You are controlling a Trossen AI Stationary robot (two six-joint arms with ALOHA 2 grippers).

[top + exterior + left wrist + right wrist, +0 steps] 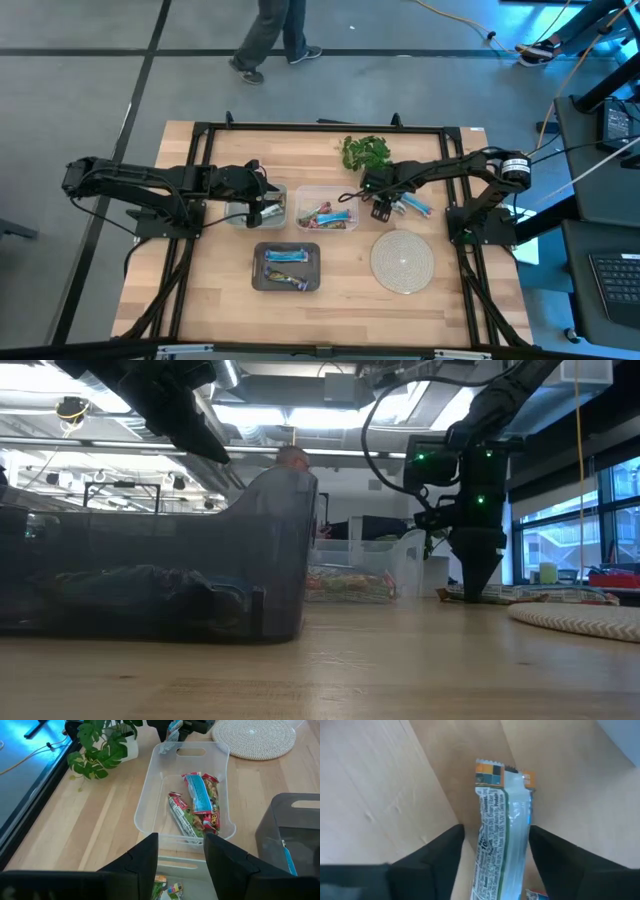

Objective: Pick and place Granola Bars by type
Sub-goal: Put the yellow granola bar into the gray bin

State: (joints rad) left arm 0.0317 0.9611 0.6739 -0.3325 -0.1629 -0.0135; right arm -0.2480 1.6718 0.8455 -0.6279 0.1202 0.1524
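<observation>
My right gripper [497, 865] points down beside the middle clear bin [300, 190], closing on a silver-white granola bar [502, 820] with an orange end. In the low view the right gripper [474, 585] tapers down close to the tabletop. More bars [415, 206] lie flat on the wood beside it. The middle bin holds green-and-red bars with a blue one [197, 795] on top. Blue bars [287, 258] lie in the grey tray [258, 285]. My left gripper [181, 855] hovers open above a small clear bin [281, 190] with a bar [167, 887] inside. My right gripper straddles the silver-white bar with its two fingers [440, 855], which stand at the bar's long edges [481, 845]. The fingers point down and lie along the bar. Its orange crimped end [490, 772] sticks out past the fingertips, and the right wrist view shows the bar [171, 735] lying below the gripper.
A leafy green plant [364, 152] stands at the far edge behind the right gripper. The round woven mat [402, 260] lies near the right arm's base. Black frame rails [320, 128] run around the table. A person [272, 35] walks on the floor beyond.
</observation>
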